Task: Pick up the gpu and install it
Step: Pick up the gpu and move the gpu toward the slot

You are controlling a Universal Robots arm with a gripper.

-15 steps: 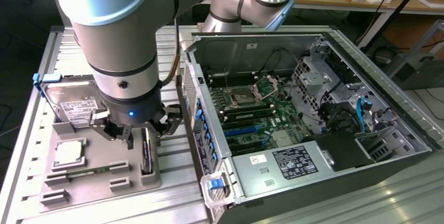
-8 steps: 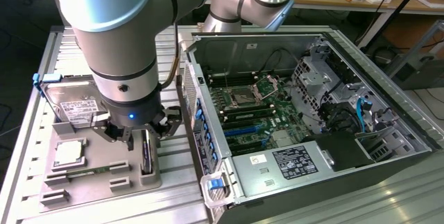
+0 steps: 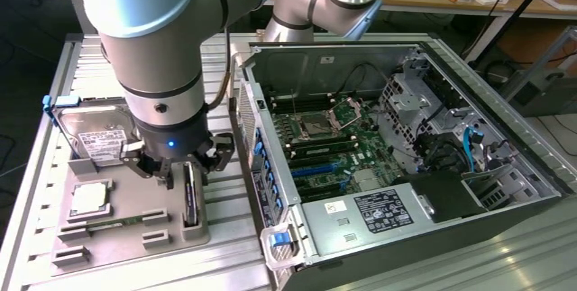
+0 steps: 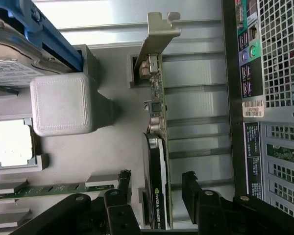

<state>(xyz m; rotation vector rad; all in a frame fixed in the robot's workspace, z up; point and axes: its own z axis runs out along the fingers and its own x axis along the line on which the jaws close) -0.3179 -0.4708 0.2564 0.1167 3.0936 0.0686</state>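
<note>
Gpu (image 4: 157, 161) edge-up in tray (image 4: 112, 152), between fingers (image 4: 193, 193), beside computer case (image 3: 315, 65).

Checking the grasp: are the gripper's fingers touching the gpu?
Apart. The wrist view shows the gripper open, fingers either side of the gpu with gaps.

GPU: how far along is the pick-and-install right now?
Done: the end effector straddles the gpu, jaws open either side. In hand: nothing gripped; the card stands on edge in its gray holder. Left: gripping, lifting, and seating it in the open computer case.
</note>
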